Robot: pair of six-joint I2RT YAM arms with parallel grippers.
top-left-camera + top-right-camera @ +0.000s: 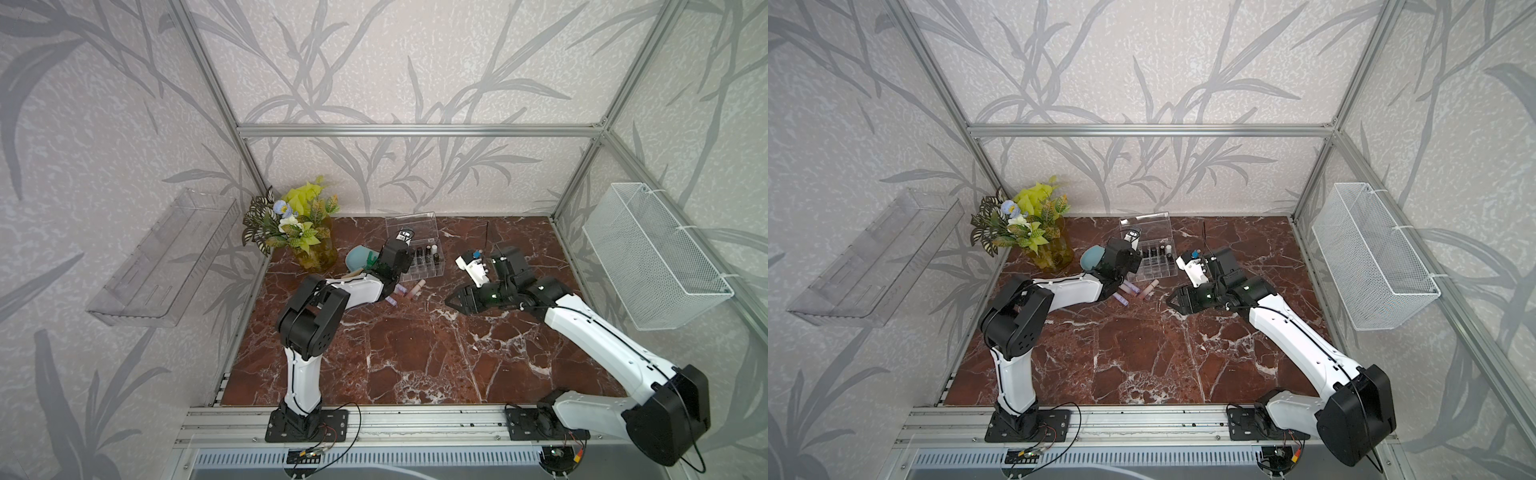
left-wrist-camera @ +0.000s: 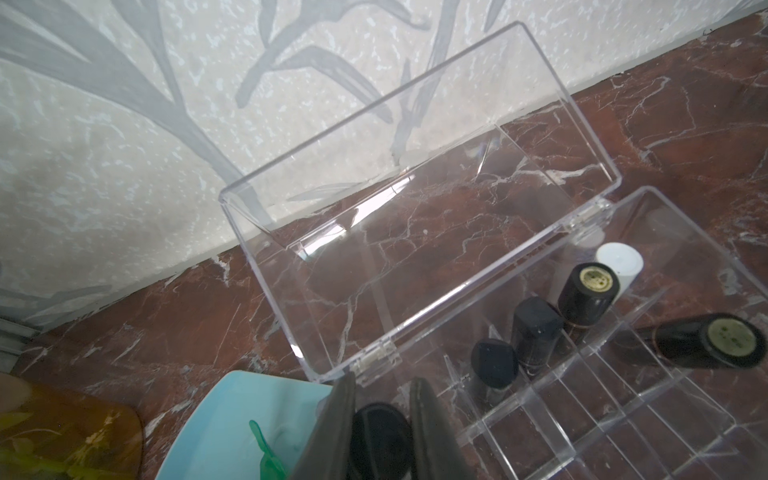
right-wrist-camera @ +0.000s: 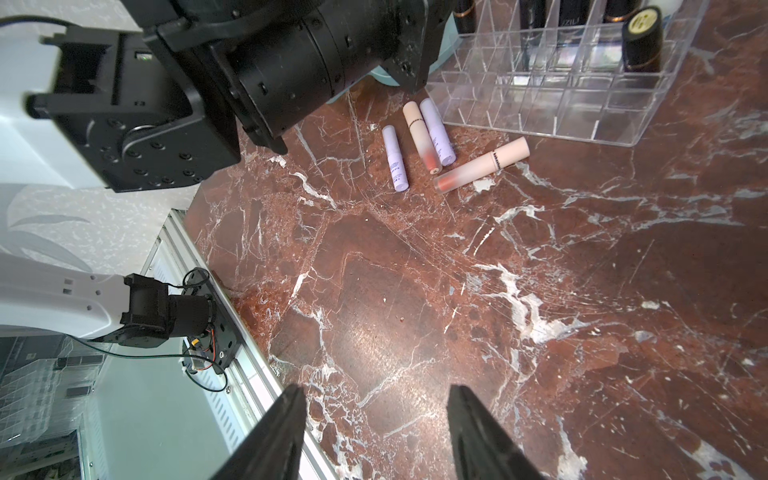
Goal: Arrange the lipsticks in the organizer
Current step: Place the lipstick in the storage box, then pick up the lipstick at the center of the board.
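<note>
**Rail [image 1: 415,419] fronts red marble top [image 1: 415,353]**

Leaf-print walls [image 1: 415,62] enclose it. Organizer [image 1: 432,275] stands near the back, lid [image 1: 411,226] up, lipsticks [image 2: 588,291] upright inside; four tubes [image 3: 437,133] lie just before it. Left claw [image 2: 384,399] is clamped on a black lipstick [image 2: 380,436]; right claw [image 3: 376,395] gapes, empty.
</note>
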